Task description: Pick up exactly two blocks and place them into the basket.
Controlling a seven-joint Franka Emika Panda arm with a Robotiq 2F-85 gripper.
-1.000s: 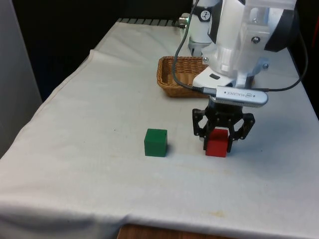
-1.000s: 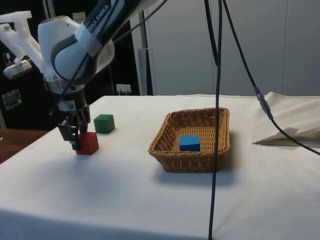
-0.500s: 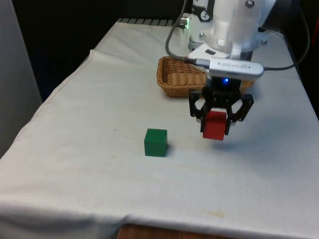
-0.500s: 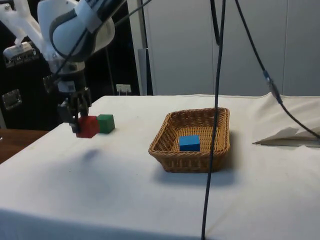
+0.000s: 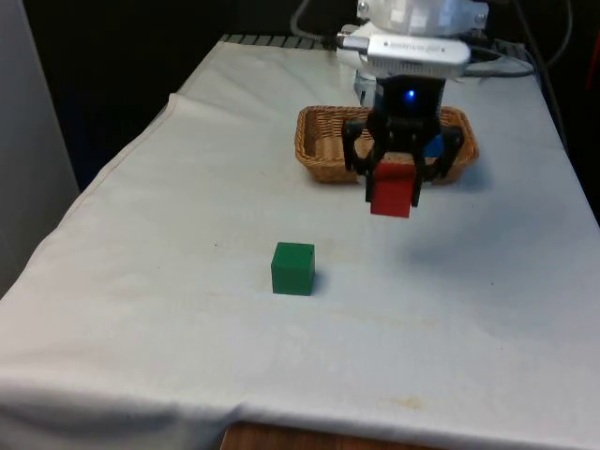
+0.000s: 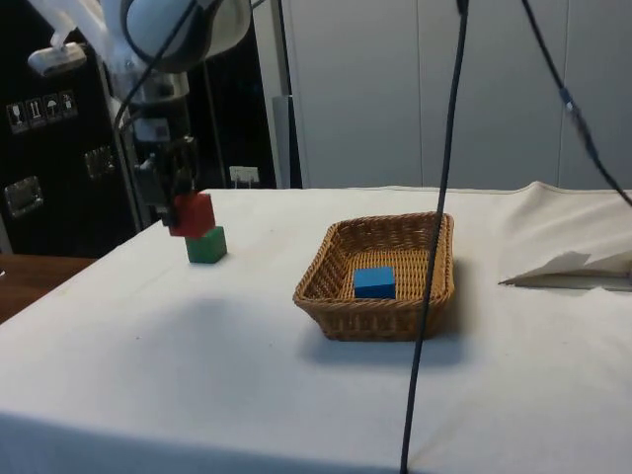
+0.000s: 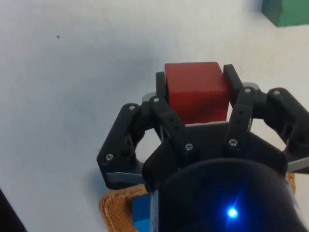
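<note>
Red block [image 5: 391, 196] in end effector [image 5: 392, 178], aloft.

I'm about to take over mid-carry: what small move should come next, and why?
Probably carry on toward the woven wicker basket until above it. The gripper is shut on the red cube block, held clear of the white cloth, short of the basket, where a blue block already lies. The green cube block stays.

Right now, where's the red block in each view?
Front view: red block in the end effector, in the air, in front of the basket.
Side view: red block above the green block.
Wrist view: red block between the fingers.
Shared landmark: green block.
</note>
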